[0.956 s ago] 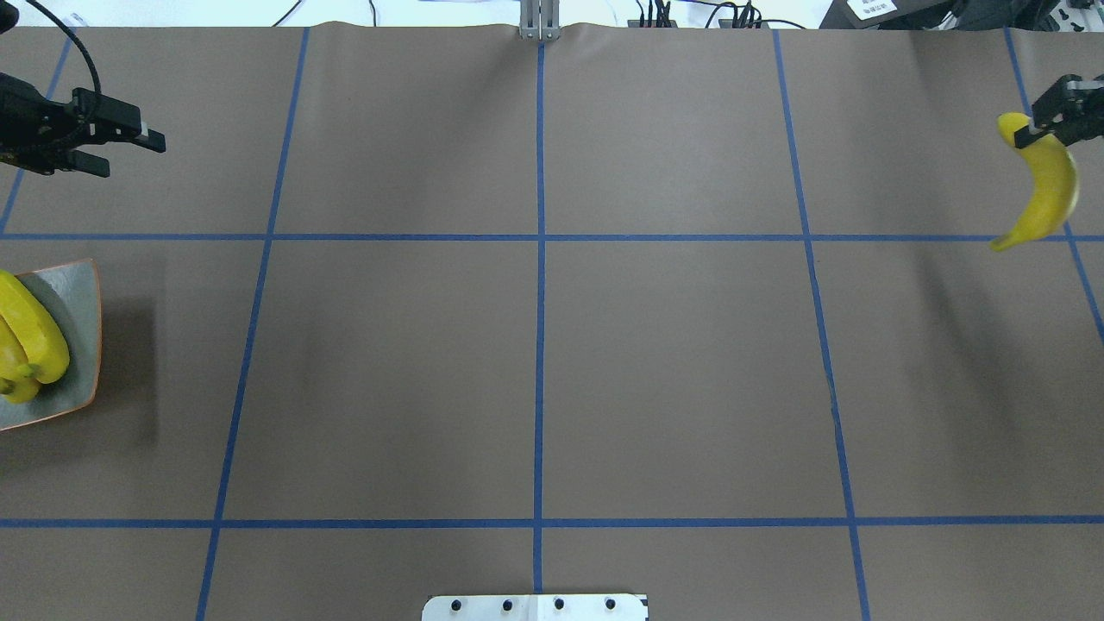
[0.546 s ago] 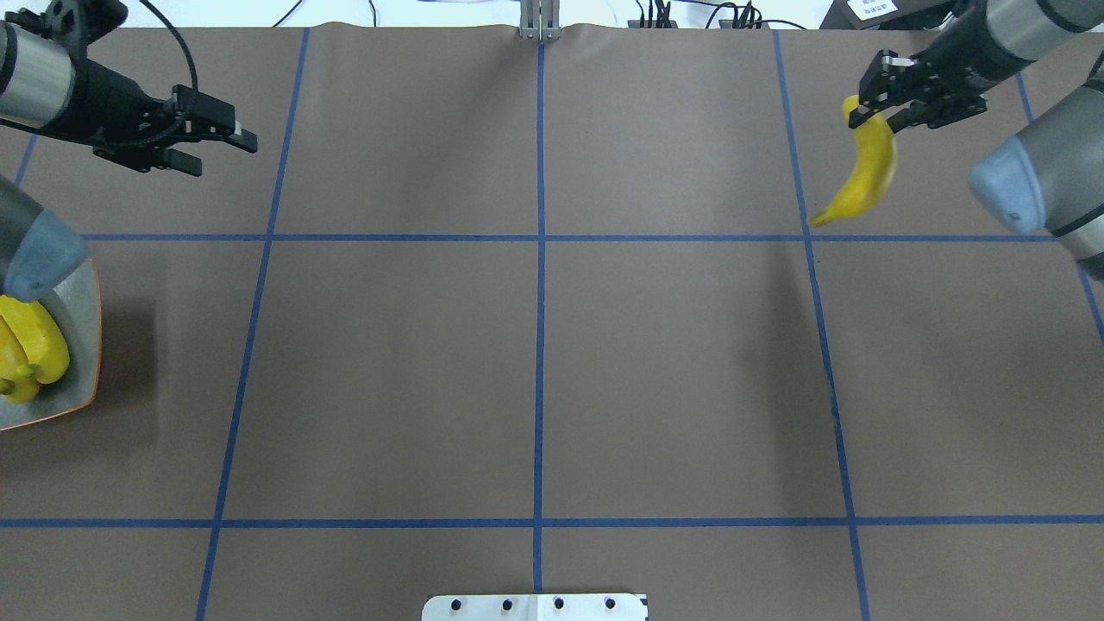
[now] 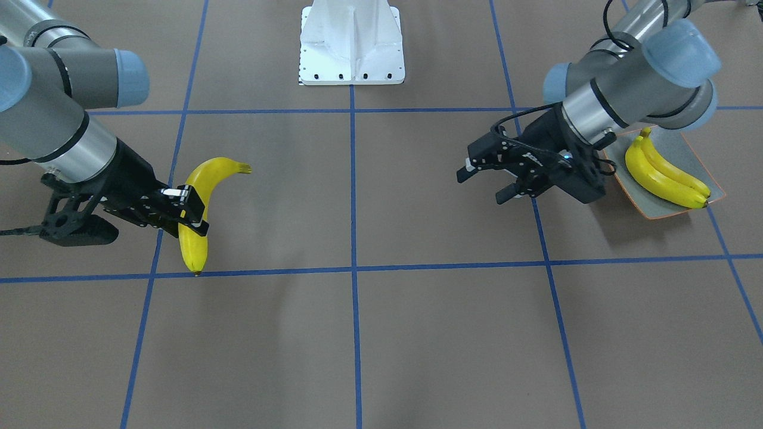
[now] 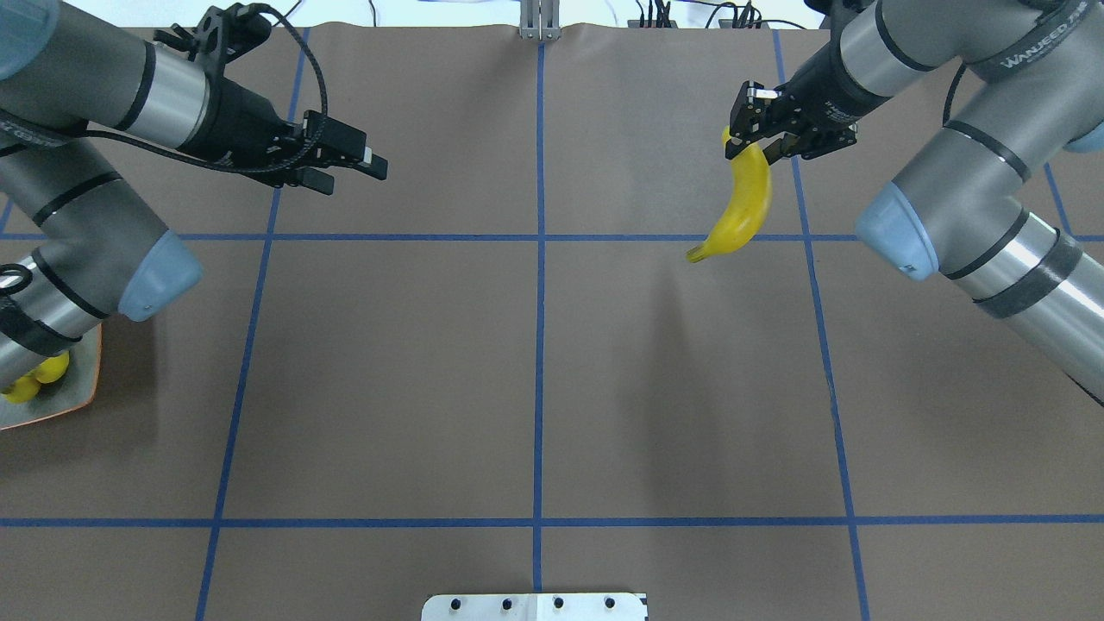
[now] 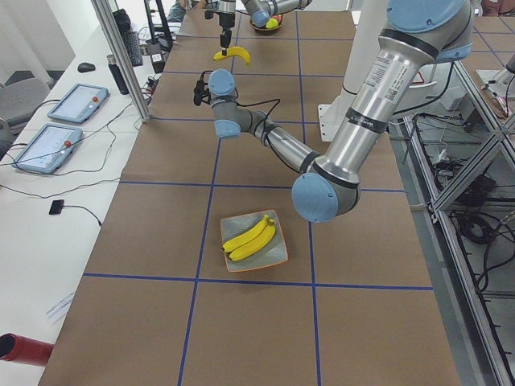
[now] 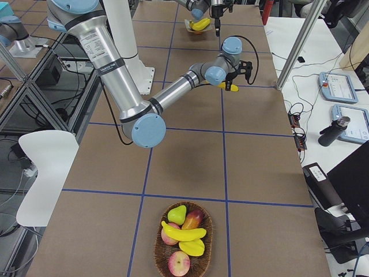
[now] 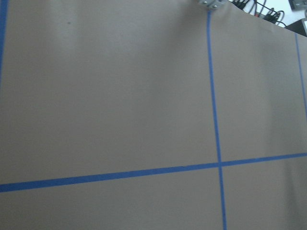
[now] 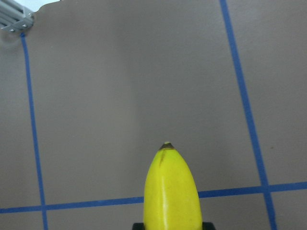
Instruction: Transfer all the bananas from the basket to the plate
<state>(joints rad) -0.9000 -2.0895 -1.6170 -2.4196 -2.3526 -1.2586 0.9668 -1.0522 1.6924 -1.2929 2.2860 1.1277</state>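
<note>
- Brown paper covers the table, crossed by a grid of blue tape lines.
- Near the table's left end, the plate is a grey-green, squarish dish with upturned edges and a thin orange rim.
- Two bananas lie side by side on the plate, bright yellow and glossy, with their curves nested and small dark tips.
- The right gripper has its fingers closed on a third banana around its middle. This banana hangs above the paper, well apart from the plate, and one end curves away.
- The left gripper hovers between the plate and the held banana, with its fingers spread and nothing in them.
- The basket sits at the table's end farthest from the plate and holds one more banana among other fruit.
- Compared with half a second ago, the right gripper and its banana are nearer the plate's side of the table.
- The left gripper has moved out from the plate toward the middle, and its arm now hides most of the plate in the overhead view.
</note>
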